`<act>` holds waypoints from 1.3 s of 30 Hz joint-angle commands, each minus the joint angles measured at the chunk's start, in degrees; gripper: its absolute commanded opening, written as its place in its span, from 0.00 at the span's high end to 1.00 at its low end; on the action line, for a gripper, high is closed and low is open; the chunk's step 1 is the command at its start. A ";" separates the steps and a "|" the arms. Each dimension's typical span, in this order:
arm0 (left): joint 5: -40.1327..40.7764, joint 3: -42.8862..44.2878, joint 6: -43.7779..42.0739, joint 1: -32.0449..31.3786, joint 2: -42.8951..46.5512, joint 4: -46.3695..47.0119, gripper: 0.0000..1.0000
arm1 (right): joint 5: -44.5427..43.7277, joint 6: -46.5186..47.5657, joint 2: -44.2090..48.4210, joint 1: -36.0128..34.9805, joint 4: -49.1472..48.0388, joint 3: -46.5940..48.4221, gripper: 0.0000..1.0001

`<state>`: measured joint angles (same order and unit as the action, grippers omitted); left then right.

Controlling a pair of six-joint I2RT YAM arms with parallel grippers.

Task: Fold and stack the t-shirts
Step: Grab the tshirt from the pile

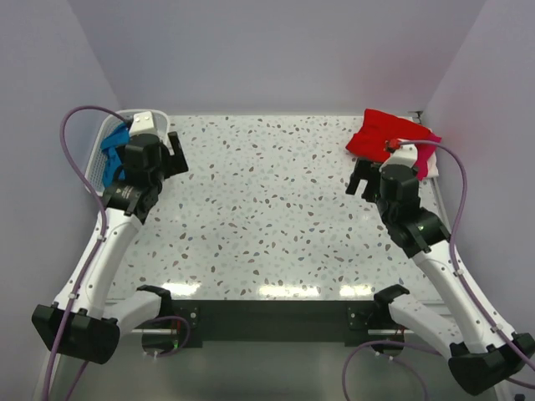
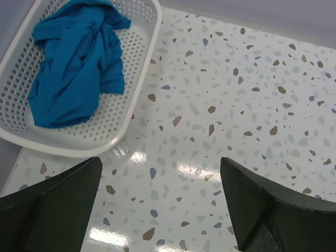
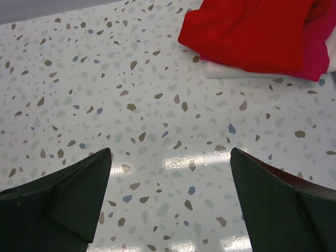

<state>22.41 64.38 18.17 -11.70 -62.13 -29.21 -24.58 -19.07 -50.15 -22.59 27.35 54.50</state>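
You've got the left gripper [image 2: 160, 168] wide open, empty: blue t-shirt [image 2: 73, 68] ahead-left of jaws, crumpled in basket [image 2: 131, 105], long axis pointing away. Right gripper [image 3: 170, 157] open too: red t-shirt [image 3: 247, 31] atop magenta t-shirt [image 3: 317, 52] ahead-right, long axis crosswise.

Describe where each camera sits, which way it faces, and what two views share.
Top external: above and behind the arms, looking down on the table; both arms, left gripper, right gripper show.
Left wrist: on the left arm, facing the basket holding the blue t-shirt; own fingers show.
Right wrist: on the right arm, facing the red t-shirt atop the pink t-shirt; own fingers show.
Shared: top external and left wrist both show the blue t-shirt.
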 commanded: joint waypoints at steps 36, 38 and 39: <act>-2.03 26.14 -7.19 24.97 -44.03 6.28 0.00 | -1.17 -7.91 9.11 -0.09 1.82 -7.57 0.01; -1.67 27.72 -7.54 25.50 -46.32 5.83 0.00 | -1.44 -7.91 9.02 -0.09 2.18 -7.39 0.02; -0.89 28.08 -7.54 25.68 -48.24 5.66 0.00 | -1.61 -8.09 8.93 -0.09 2.26 -7.48 0.01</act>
<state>18.94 88.84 11.35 13.10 -107.70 -24.10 -25.91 -25.85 -41.28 -22.59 29.56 46.87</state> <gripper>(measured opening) 0.997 0.985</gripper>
